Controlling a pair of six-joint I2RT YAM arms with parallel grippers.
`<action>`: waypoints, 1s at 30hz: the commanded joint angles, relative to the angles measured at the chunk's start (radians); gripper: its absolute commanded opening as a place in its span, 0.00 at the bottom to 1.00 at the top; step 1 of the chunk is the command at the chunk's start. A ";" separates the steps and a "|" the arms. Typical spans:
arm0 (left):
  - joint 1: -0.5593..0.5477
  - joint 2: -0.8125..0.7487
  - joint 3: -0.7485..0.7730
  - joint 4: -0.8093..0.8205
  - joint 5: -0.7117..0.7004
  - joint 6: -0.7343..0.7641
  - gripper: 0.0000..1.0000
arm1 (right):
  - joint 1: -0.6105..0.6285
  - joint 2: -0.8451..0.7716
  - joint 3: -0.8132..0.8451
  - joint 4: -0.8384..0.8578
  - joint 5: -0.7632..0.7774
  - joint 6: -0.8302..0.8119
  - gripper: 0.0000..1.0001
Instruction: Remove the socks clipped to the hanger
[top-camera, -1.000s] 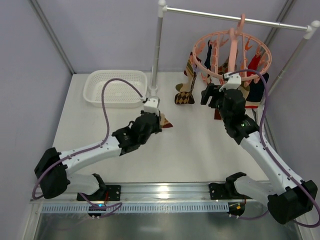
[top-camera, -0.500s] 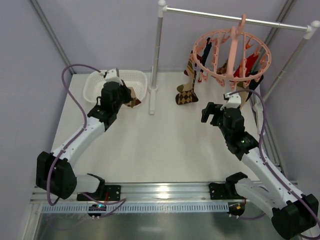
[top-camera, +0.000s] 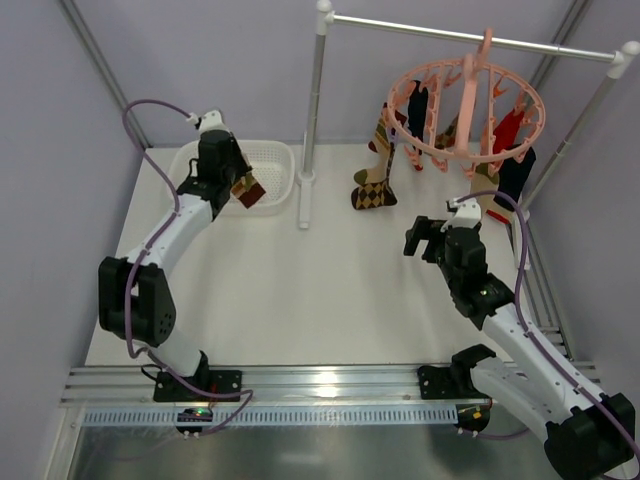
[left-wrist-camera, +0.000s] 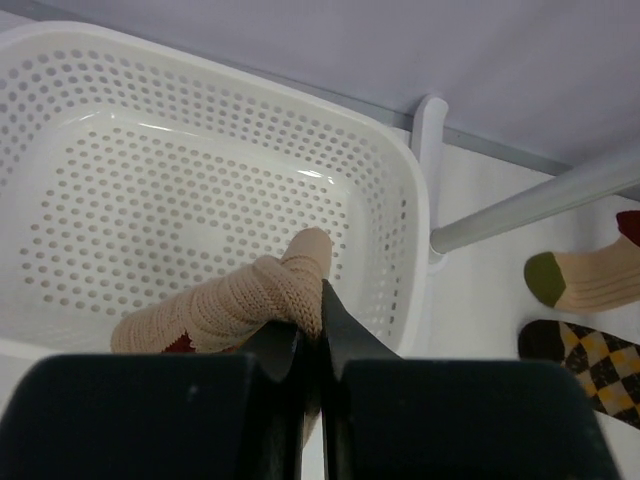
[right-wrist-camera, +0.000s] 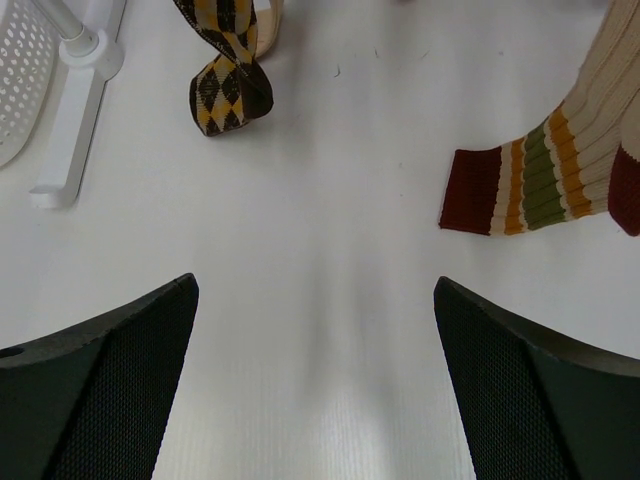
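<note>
my left gripper (left-wrist-camera: 312, 322) is pinched tight on a tan sock (left-wrist-camera: 250, 300). the sock hangs from its tips, right over the white basket (left-wrist-camera: 405, 215). my right gripper (right-wrist-camera: 315, 310) is wide open and holds nothing, low over the table (right-wrist-camera: 330, 230). ahead of it, an argyle sock (right-wrist-camera: 225, 85) is off to its left and a striped sock (right-wrist-camera: 530, 170) off to its right, both well clear of the fingers. the pink hanger (top-camera: 465, 100) is up above and ahead of that hand.

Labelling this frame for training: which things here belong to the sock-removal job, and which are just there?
Job: hanger; clipped socks; tan sock in left fingers; white basket, likely its drop spot.
Just there: white rail stand; table.
</note>
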 joint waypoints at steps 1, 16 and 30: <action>0.054 0.046 0.062 0.013 -0.031 0.030 0.00 | 0.001 -0.022 -0.008 0.054 0.005 0.002 1.00; 0.113 0.251 0.163 0.051 -0.045 0.059 0.00 | 0.000 0.008 -0.005 0.063 -0.001 0.000 1.00; 0.116 0.292 0.169 0.030 -0.054 0.025 1.00 | 0.000 0.001 -0.001 0.057 0.003 -0.004 1.00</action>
